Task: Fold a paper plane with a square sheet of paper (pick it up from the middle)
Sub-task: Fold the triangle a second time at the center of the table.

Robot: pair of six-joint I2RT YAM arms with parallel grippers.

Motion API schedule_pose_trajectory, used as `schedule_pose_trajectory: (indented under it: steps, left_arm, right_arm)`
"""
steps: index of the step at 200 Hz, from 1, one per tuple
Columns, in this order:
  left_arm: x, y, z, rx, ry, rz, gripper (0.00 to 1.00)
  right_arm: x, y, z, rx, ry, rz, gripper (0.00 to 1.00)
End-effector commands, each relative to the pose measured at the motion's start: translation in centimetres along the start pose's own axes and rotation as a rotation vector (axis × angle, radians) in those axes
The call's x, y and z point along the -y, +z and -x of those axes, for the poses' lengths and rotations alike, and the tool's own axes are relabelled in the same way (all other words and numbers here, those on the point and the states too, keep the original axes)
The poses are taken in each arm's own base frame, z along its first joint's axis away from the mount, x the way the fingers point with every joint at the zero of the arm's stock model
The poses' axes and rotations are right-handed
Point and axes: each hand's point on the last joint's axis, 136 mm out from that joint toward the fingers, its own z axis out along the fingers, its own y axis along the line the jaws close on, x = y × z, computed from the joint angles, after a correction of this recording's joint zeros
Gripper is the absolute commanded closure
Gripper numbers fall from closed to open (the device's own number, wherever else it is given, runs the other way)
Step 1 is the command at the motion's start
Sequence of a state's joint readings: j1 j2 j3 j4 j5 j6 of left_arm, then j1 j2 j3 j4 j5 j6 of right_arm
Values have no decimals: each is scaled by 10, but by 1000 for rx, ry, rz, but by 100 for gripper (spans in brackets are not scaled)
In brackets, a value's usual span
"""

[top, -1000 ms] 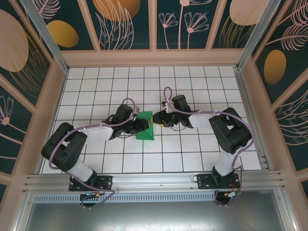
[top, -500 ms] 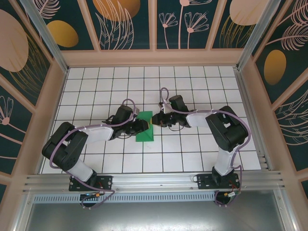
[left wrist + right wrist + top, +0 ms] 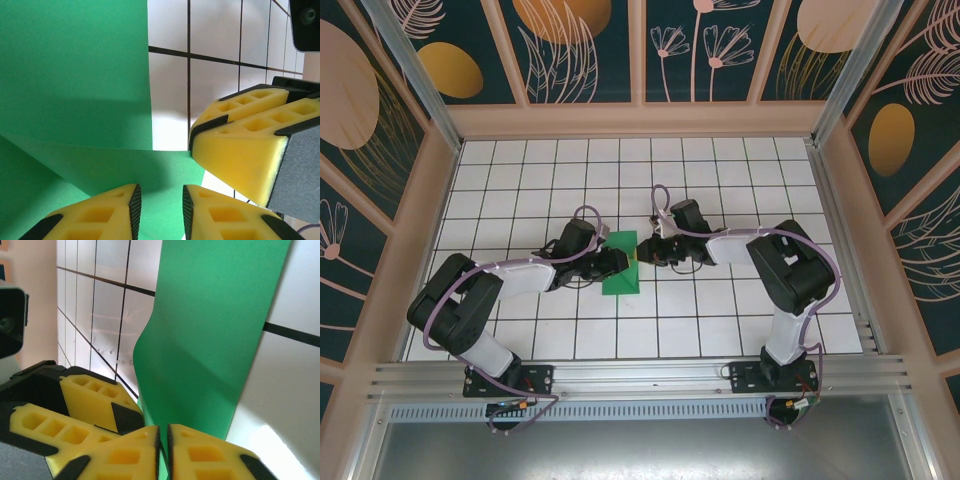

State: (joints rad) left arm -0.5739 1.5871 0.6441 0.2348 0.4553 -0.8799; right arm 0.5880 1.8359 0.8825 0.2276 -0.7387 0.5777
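**Green sheet about to be pinched at the centre of a tiled, flower-walled booth**

The table [image 3: 720, 320] is a flat white surface ruled by thin dark lines into square tiles, glossy enough to throw pale glare in the wrist views. A pale wood-coloured ledge [image 3: 640, 120] borders it at the far side and along both flanks. Above the ledge rise dark teal wall panels [image 3: 590, 50] printed with pink outline flowers, feathery leaves and orange ovals. Silver metal posts [image 3: 412, 70] slant up at the far corners. A silver metal rail [image 3: 640, 375] crosses the near edge, where the black arm bases [image 3: 510, 380] are bolted.

Near the table's middle, between the two arms, lies the sheet of thin bright green paper [image 3: 620, 275]. It is partly folded, with one flap lifted off the tiles. The right gripper [image 3: 163, 432], yellow-fingered, is closing on the sheet's edge, and the paper runs into the thin slit between its pads. The left gripper [image 3: 159, 200] sits at the sheet's left side. Its yellow fingers stand a little apart, and green paper shows through the gap.
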Motion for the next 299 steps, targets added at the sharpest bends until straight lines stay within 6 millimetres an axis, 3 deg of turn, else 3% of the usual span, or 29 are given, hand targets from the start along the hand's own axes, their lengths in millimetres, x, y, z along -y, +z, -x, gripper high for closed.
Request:
schedule_pose_trajectory:
  steps: [1, 60, 165, 234, 299]
  left_arm:
    - [-7, 2, -2, -3, 6, 18, 69]
    - [19, -11, 5, 43, 42, -79, 69]
    - [12, 2, -4, -14, 13, -89, 70]
    - [4, 7, -7, -33, -2, -74, 71]
    - [23, -8, -4, 9, 4, -145, 71]
  right_arm:
    - [-13, 1, -1, -19, -52, 34, 92]
    - [9, 12, 2, -35, -55, -36, 99]
    - [23, 22, 4, -46, -69, -79, 100]
    - [22, 26, 6, -55, -88, -78, 100]
    - [15, 27, -4, -80, -99, -54, 100]
